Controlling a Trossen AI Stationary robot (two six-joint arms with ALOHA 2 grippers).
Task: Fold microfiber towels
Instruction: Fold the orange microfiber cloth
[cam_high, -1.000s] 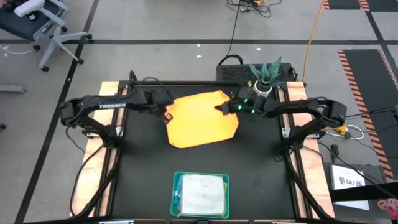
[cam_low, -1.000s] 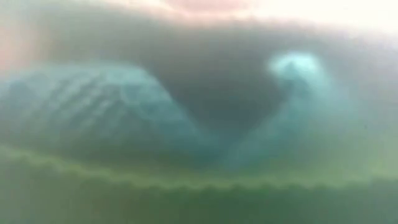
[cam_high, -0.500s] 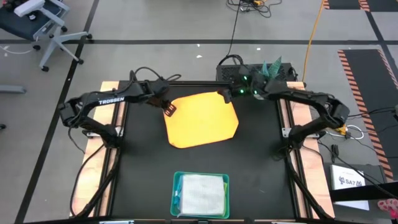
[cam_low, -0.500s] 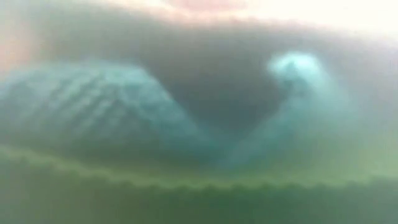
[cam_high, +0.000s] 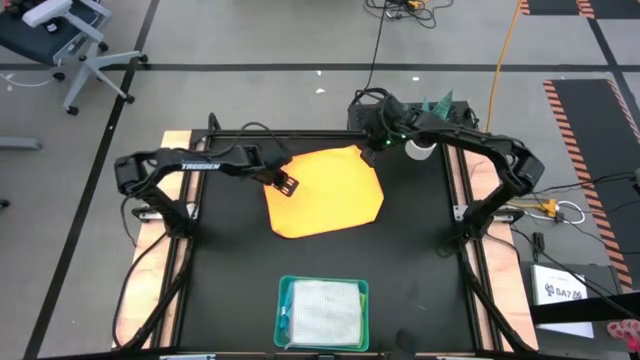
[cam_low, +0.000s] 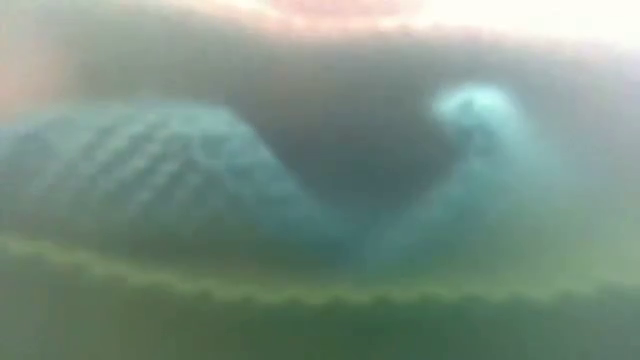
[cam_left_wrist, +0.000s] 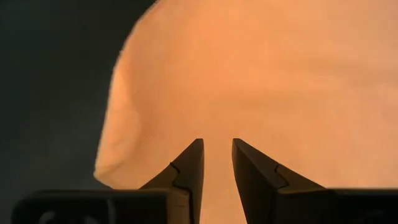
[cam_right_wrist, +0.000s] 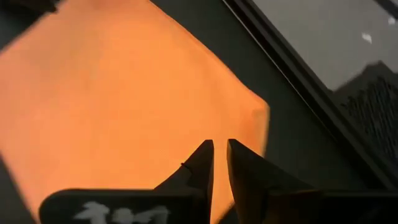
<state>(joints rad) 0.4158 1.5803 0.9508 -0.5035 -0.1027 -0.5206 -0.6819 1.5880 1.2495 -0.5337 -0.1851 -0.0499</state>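
A yellow-orange microfiber towel (cam_high: 325, 192) lies spread flat on the black table top, a little beyond its middle. My left gripper (cam_high: 284, 183) hovers over the towel's left edge, pointing steeply down. Its fingers (cam_left_wrist: 189, 165) are a narrow gap apart with nothing between them, and orange cloth (cam_left_wrist: 261, 74) lies beneath. My right gripper (cam_high: 370, 148) hangs above the towel's far right corner (cam_right_wrist: 261, 118). Its fingers (cam_right_wrist: 202, 162) are only a slit apart and hold nothing. A pale grey-white towel (cam_high: 325, 312) lies folded in the teal tray (cam_high: 283, 300).
The tray stands at the table's near edge, in the middle. In the low view its teal mesh wall (cam_low: 150, 170) is a close blur that hides the table. A potted plant (cam_high: 430, 112) stands at the far right corner, behind my right arm. Raised rails (cam_right_wrist: 298, 81) border the table.
My right gripper has left the towel's right part, rising toward the table's far edge while its wrist rolled, and now hangs over the far right corner. My left gripper has moved right and slightly down, coming over the towel's left edge. The towel has stayed flat.
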